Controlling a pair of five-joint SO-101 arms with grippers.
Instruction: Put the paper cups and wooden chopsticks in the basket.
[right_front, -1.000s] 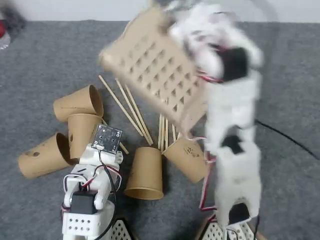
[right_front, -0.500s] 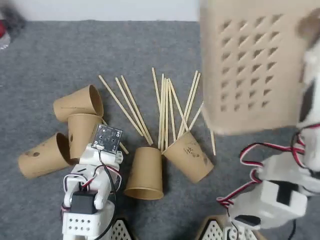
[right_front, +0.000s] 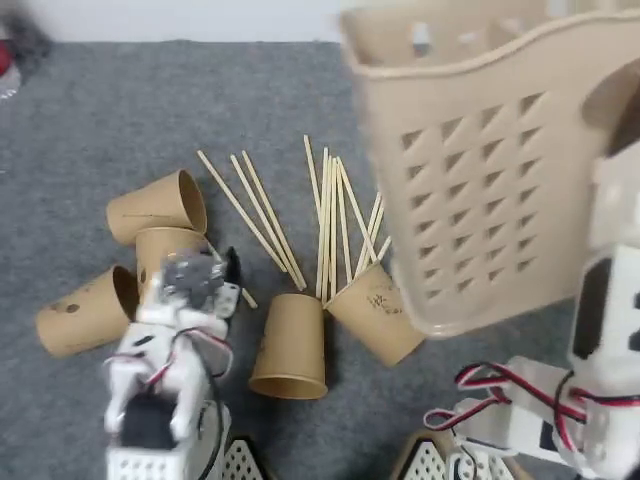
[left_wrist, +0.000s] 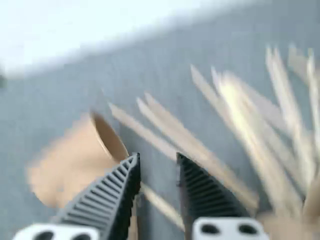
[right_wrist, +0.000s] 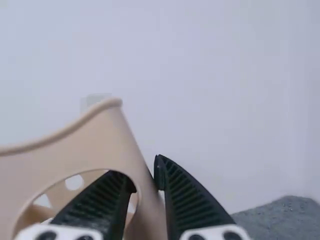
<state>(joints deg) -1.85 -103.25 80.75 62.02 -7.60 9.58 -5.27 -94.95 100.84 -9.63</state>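
The right claw (right_wrist: 145, 172) is clamped on the basket (right_front: 480, 180), 1 finger inside the rim and 1 outside. The basket hangs tilted above the right side of the grey tabletop (right_front: 100, 120), its opening turned towards the far wall. The left claw (left_wrist: 157, 159) is a little open and holds nothing; it is rising above the chopsticks (right_front: 330, 220), near a cup mouth. 5 cups (right_front: 290, 345) lie on their sides on the tabletop, 3 at the left and 2 at the chopsticks' near ends.
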